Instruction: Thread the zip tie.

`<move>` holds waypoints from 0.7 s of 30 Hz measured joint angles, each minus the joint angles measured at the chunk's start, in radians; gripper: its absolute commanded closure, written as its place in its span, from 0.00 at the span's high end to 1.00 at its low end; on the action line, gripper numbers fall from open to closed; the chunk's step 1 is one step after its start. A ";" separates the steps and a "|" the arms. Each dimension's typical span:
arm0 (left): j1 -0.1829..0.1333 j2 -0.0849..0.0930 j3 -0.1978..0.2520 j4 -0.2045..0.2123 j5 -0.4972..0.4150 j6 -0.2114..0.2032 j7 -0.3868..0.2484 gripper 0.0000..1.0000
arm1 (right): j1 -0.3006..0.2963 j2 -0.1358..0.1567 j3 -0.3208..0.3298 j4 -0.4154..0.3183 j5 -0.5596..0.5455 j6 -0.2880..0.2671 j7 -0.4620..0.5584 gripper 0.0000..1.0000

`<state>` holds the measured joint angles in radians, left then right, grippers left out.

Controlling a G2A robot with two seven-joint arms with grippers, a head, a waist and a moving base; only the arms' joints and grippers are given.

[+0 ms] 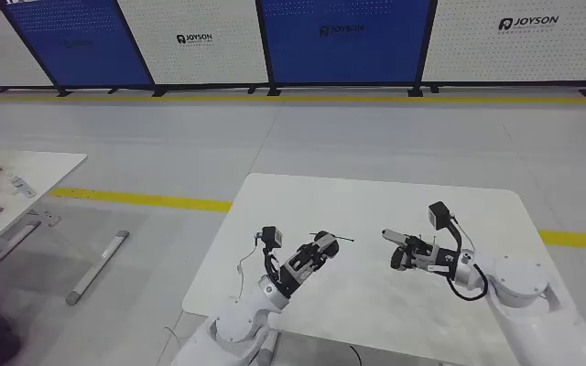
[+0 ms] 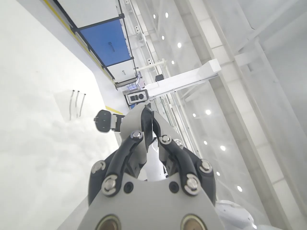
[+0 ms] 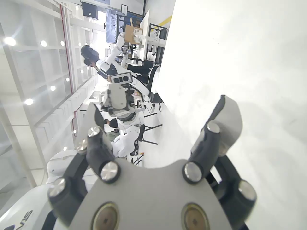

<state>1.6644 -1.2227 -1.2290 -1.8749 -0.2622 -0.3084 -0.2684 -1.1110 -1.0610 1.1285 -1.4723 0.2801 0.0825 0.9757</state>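
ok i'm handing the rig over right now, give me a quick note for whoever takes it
Left gripper: shut, above the table. A thin dark strip pokes out by its tip in the top view. It is likely a zip tie, but the grip itself cannot be confirmed.
Right gripper: open, empty, facing the left one across a gap.
Three zip ties lie side by side on the table, apart from both grippers.
Done: possibly one tie picked up.
Left: thread the tail through the head; no loop shows yet.
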 measured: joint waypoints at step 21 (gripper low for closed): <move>0.183 0.024 -0.105 -0.347 -0.009 -0.007 -0.027 0.00 | 0.000 0.000 0.000 0.000 0.000 0.000 0.000 1.00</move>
<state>1.8469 -1.1988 -1.3338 -2.2221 -0.2712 -0.3150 -0.2951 -1.1110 -1.0610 1.1285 -1.4723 0.2801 0.0825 0.9757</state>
